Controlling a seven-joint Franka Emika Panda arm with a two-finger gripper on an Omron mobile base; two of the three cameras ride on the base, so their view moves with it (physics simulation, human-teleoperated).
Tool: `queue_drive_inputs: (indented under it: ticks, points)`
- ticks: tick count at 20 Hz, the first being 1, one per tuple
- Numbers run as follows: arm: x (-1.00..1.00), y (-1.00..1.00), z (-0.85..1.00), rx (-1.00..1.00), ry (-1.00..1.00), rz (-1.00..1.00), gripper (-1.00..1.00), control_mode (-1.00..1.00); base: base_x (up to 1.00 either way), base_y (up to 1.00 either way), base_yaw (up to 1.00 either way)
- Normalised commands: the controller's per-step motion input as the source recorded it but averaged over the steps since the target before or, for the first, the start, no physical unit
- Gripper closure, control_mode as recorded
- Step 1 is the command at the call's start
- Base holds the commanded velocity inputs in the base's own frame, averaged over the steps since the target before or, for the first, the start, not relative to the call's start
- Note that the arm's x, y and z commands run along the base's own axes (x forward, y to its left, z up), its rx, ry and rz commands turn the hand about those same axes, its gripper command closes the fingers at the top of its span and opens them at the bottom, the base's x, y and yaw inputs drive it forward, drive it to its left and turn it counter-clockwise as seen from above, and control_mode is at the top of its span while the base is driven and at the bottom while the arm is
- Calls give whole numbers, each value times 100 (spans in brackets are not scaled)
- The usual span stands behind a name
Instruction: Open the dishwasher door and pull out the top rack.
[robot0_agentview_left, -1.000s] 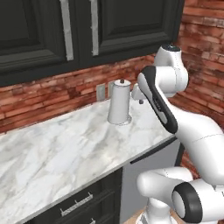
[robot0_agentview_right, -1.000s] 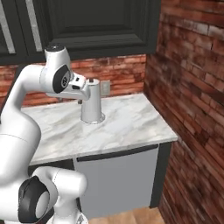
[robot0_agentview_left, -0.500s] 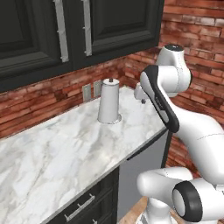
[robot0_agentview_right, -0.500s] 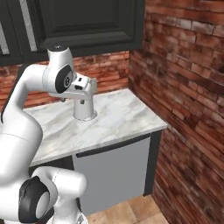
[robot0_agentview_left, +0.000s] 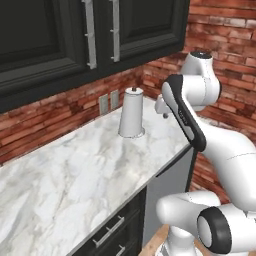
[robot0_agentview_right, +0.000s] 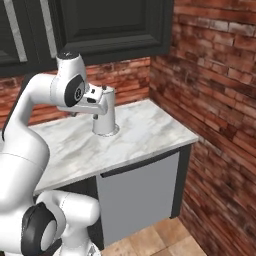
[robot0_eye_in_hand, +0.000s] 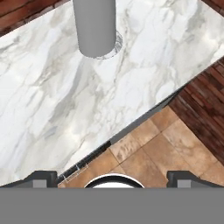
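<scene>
Dishwasher door (robot0_agentview_right: 137, 197), lower centre of the right base view under the marble counter (robot0_agentview_right: 145, 132), sits closed: a stiff, hinged, smooth grey panel, likely best gripped at its top edge. Gripper (robot0_eye_in_hand: 111, 177) hovers high, fingers apart, empty.

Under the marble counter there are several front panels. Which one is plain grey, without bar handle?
The dishwasher door, at the counter's end near the brick side wall; the drawer fronts beside it are black with silver handles.
</scene>
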Motion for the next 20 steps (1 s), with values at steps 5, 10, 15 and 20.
queue_drive_inputs:
  ticks: [5,10,15,20]
  points:
    - [0,0,0,0,0,0,-100,100,20,56,-16]
    - [0,0,0,0,0,0,-100,100,17,26,-14]
    - [0,0,0,0,0,0,-100,100,-1,0,-3]
    - [0,0,0,0,0,0,-100,100,0,-2,-8]
